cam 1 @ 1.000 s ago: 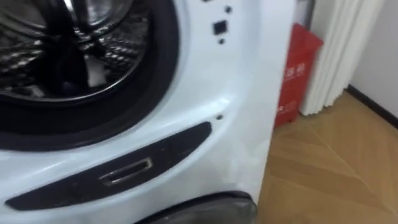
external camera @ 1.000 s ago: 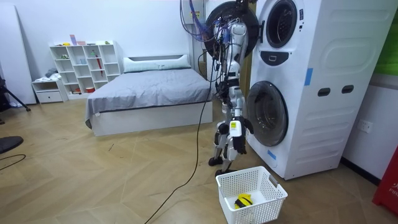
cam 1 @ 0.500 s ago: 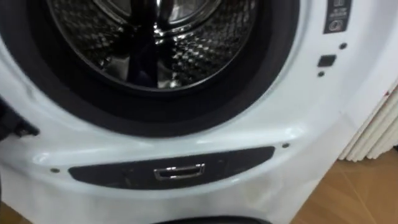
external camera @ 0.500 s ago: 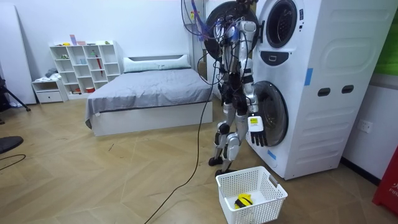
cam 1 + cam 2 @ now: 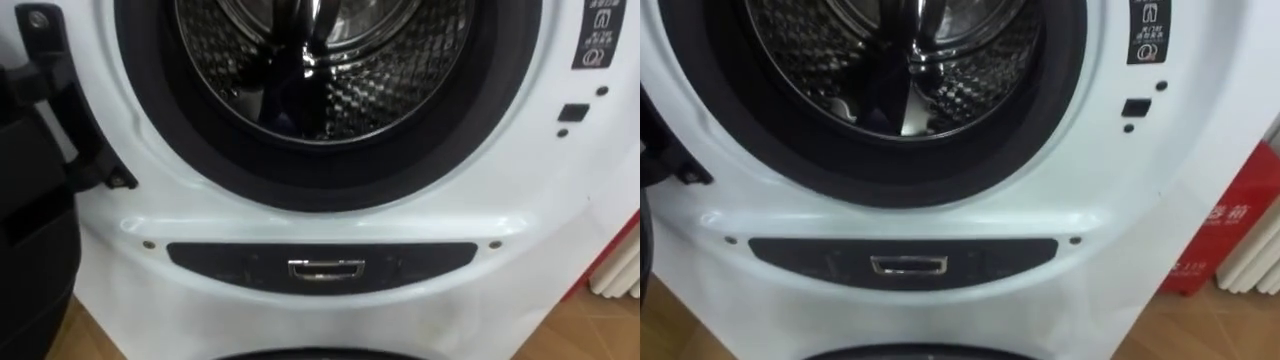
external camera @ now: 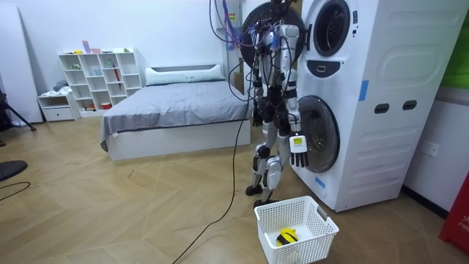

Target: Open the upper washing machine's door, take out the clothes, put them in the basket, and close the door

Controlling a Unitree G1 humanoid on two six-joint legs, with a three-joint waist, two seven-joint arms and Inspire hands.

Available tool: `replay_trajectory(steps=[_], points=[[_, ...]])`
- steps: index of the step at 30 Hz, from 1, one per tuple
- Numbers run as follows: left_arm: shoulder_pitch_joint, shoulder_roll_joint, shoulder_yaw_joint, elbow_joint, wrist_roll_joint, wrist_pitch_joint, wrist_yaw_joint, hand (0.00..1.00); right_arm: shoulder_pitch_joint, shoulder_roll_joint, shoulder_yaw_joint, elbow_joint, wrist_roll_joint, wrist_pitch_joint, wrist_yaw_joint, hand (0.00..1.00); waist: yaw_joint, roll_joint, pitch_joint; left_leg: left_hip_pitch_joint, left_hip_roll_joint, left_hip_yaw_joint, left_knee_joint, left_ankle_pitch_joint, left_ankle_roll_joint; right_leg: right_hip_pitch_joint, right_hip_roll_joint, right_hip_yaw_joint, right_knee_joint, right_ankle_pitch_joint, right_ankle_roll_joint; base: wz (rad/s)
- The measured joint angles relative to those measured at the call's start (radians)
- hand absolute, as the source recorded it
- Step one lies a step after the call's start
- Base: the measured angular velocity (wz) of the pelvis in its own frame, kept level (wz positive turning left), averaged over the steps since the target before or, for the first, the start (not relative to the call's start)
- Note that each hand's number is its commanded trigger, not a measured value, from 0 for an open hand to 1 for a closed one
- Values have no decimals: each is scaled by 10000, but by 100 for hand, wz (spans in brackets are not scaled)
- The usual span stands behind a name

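Observation:
I stand close to the stacked white washing machines, facing the upper one. Its round opening with a dark rubber rim shows the steel drum. Something dark lies low in the drum, with a small pale patch beside it; I cannot tell whether either is cloth. The machine's open black door hangs at the left. In the room view my right hand hangs beside the lower machine's door, fingers straight, holding nothing.
A white laundry basket stands on the wooden floor by my feet with a yellow-and-black item in it. A red object stands right of the machines. A bed and a white shelf are behind me.
My head view has swung left: the drum opening is now centred and the open door has come in at the left. In the room view my right hand has moved sideways beside the lower machine.

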Motion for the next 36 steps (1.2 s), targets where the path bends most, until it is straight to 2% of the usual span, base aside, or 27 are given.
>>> replay_trajectory(steps=[8, 10, 12, 15, 16, 17, 18, 19, 20, 21, 22, 23, 24, 26, 27, 28, 29, 30, 31, 32, 33, 34, 35, 36], points=[[-116, -219, 98, -15, 303, 143, 316, 0, 17, -10, 277, -21, -250, -37, 60, 0, 169, -53, 14, -19, 24, 37, 101, -2, -5, 7, 22, 36, 10, 25, -14, -1], [-160, -267, 99, -27, 341, 152, 311, 0, 20, 8, 294, -15, -257, -43, 116, 0, 180, -84, 35, -256, 64, 32, 717, -153, -134, 37, 24, 37, 50, 19, -24, -5], [-189, -265, 116, -34, 361, 161, 299, 0, 2, 3, 302, -5, -344, -42, 111, 0, 228, -63, 52, -710, 208, 84, 1693, -408, -220, -118, 160, 31, 348, -37, -116, -11], [-229, -209, 136, -78, 459, 281, 261, 0, -78, -2, 239, -18, -553, -42, 116, 0, 247, -45, 70, -1734, 509, 25, 3757, -548, -378, -249, 387, 32, 636, -24, -311, -14], [-231, -228, 213, -314, 490, 402, 230, 0, -99, -27, 213, -3, -713, -49, 154, 0, 175, -17, 59, -2323, 599, -47, 4736, -536, -405, -373, 424, -43, 566, -54, -433, -5], [-291, -263, 304, -509, 508, 426, 149, 0, -189, -70, 65, -21, -915, -62, 224, 0, 172, 46, 54, -2793, 794, -162, 5459, -491, -479, -534, 573, -95, 594, 30, -547, 0], [-315, -264, 331, -595, 498, 426, 115, 0, -192, -91, 55, -21, -947, -82, 224, 0, 165, 44, 68, -2957, 911, -151, 5805, -433, -567, -606, 596, -104, 644, 34, -606, -16], [-323, -265, 325, -722, 395, 427, 64, 0, -189, -157, 51, -51, -1121, -108, 209, 0, 167, 51, 133, -3248, 1232, -111, 7037, -219, -762, -691, 721, -113, 812, 22, -734, -22], [-325, -261, 327, -708, 360, 434, 56, 0, -217, -172, 51, -108, -1220, -115, 191, 0, 164, 134, 131, -3245, 1418, -100, 7752, -138, -800, -691, 802, -71, 892, -7, -786, -18], [-411, -251, 328, -711, 309, 438, 48, 0, -106, -178, 55, -301, -1258, -128, 174, 0, 58, 256, 95, -3040, 1763, -171, 8812, -15, -909, -687, 922, -146, 998, -31, -833, 0], [-551, -211, 288, -707, 309, 418, 50, 0, -95, -179, 52, -388, -1250, -138, 209, 0, -76, 194, 92, -2532, 1982, -182, 8989, 112, -1117, -796, 933, -164, 1221, -56, -871, 13], [-743, -203, 245, -712, 306, 398, 23, 0, -92, -187, 32, -452, -1251, -188, 205, 0, -183, 233, 95, -2010, 2092, -391, 8754, 193, -1289, -977, 941, -252, 1362, -51, -868, 16], [-840, -202, 177, -710, 305, 389, 2, 0, -95, -190, 14, -463, -1263, -226, 201, 0, -241, 267, 104, -1787, 2122, -498, 8551, 209, -1364, -1085, 943, -331, 1470, -50, -867, 25], [-1053, -207, -24, -708, 324, 236, -170, 0, -100, -204, -140, -474, -1242, -336, 199, 0, -357, 415, 126, -994, 2230, -757, 7422, 84, -1585, -1476, 953, -536, 1852, -24, -836, 22], [-1223, -250, -157, -723, 324, 119, -248, 0, -159, -252, -172, -490, -1266, -370, 187, 0, -356, 515, 141, -449, 2295, -774, 6259, -178, -1790, -1866, 953, -605, 2152, -2, -808, 8], [-1428, -252, -346, -720, 318, 101, -365, 0, -273, -280, -172, -485, -1285, -373, 146, 0, -365, 620, 136, -12, 2298, -809, 5135, -947, -1874, -2324, 941, -691, 2359, 79, -759, 3], [-1608, -250, -483, -729, 317, 62, -375, 0, -345, -260, -236, -520, -1290, -370, 68, 0, -380, 669, 132, 284, 2291, -802, 4104, -1531, -1805, -2678, 900, -792, 2463, 251, -723, 7], [-1681, -251, -554, -726, 318, 27, -375, 0, -370, -248, -247, -575, -1306, -361, 52, 0, -376, 665, 134, 423, 2294, -798, 3562, -1769, -1792, -2848, 881, -846, 2475, 373, -690, 5], [-1763, -252, -750, -723, 322, -49, -382, 0, -365, -217, -262, -659, -1296, -363, -12, 0, -315, 658, 136, 691, 2272, -734, 2470, -2080, -1649, -3175, 863, -868, 2477, 678, -635, 0], [-1779, -253, -883, -718, 323, -99, -422, 0, -390, -156, -431, -681, -1304, -364, -12, 0, -296, 650, 123, 759, 2144, -651, 1677, -2236, -1418, -3460, 830, -881, 2404, 1045, -542, -4], [-1771, -251, -893, -697, 306, -95, -471, 0, -402, -109, -578, -678, -1272, -353, -7, 0, -281, 602, 123, 683, 2052, -611, 1501, -2301, -1278, -3555, 760, -868, 2343, 1231, -473, -12], [-1686, -244, -892, -654, 313, -67, -583, 0, -349, -53, -619, -648, -1231, -289, -1, 0, -247, 457, 70, 401, 1767, -520, 1571, -2198, -931, -3606, 562, -780, 2011, 1704, -334, -13], [-1552, -259, -913, -654, 302, -64, -613, 0, -267, -59, -615, -669, -1208, -236, 12, 0, -254, 435, 47, 257, 1658, -474, 1691, -2129, -845, -3573, 490, -780, 1729, 2018, -261, -19], [-1319, -264, -955, -653, 117, -55, -649, 0, -191, -74, -535, -700, -1127, -195, 2, 0, -236, 327, -19, 135, 1396, -437, 1740, -1971, -654, -3391, 298, -768, 1119, 2562, -164, -15]])
